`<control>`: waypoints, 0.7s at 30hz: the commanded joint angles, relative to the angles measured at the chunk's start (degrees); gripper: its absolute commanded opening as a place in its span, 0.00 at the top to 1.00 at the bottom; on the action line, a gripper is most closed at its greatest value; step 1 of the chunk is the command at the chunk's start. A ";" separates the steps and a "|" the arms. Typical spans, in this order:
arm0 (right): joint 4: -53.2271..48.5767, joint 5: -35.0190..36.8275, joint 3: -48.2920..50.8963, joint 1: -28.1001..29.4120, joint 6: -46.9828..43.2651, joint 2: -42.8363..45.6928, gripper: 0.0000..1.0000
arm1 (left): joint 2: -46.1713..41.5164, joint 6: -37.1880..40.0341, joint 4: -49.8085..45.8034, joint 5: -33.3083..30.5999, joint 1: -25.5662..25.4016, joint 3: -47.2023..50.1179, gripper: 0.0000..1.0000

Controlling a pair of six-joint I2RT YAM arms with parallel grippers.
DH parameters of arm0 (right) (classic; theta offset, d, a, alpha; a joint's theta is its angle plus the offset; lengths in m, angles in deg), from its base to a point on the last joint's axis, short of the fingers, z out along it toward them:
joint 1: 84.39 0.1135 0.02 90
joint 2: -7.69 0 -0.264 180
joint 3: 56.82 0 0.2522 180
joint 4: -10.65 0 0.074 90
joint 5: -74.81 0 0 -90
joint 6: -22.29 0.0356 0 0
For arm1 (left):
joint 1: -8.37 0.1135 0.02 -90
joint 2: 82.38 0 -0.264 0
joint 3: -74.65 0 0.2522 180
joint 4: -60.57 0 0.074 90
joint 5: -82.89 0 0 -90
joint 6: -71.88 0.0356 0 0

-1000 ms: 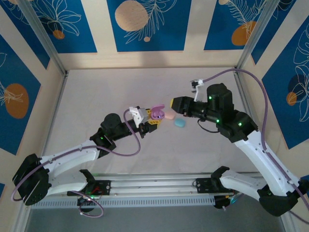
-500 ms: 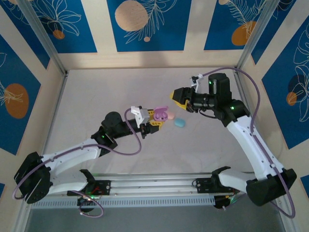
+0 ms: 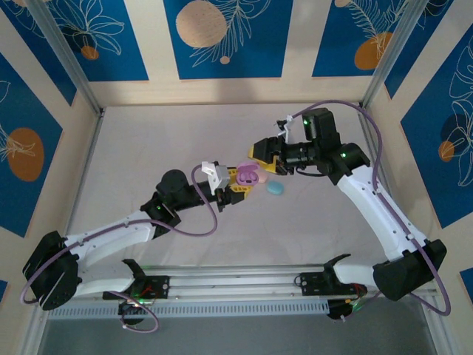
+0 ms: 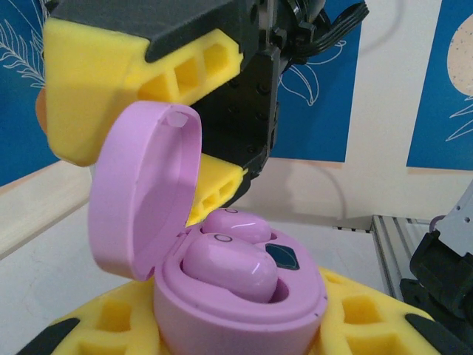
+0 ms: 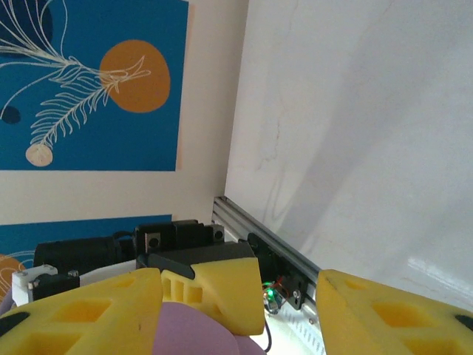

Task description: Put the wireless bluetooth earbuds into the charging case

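My left gripper (image 3: 240,180) is shut on the base of a purple charging case (image 4: 236,310), its yellow pads (image 4: 369,318) pressing both sides. The case's lid (image 4: 140,200) stands open and upright. Two purple earbuds (image 4: 229,266) lie side by side in their wells. My right gripper (image 3: 260,157) is open just beyond the lid, one yellow finger (image 4: 111,66) above it and the other (image 4: 218,185) behind it. In the right wrist view the purple lid (image 5: 196,333) sits low between my spread fingers (image 5: 74,310).
A light blue oval case (image 3: 275,188) lies on the white table just right of the held case, and a pink case (image 3: 261,176) peeks out beside it. The aluminium rail (image 3: 236,277) runs along the near edge, and frame posts (image 3: 81,111) stand at the sides.
My right gripper has come down, swung left to the open lid and spread its jaws wider. The left gripper has shifted the purple case slightly right, still gripping it.
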 commanded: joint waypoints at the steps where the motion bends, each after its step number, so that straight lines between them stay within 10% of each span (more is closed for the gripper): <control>1: -2.76 -2.05 -1.23 0.38 -1.97 -0.53 0.42 | -0.12 -0.36 2.57 0.65 -0.75 -2.02 0.71; 21: 10.64 -22.27 10.78 -1.26 1.64 6.02 0.39 | -0.85 -3.22 6.64 0.16 -0.75 -2.35 0.69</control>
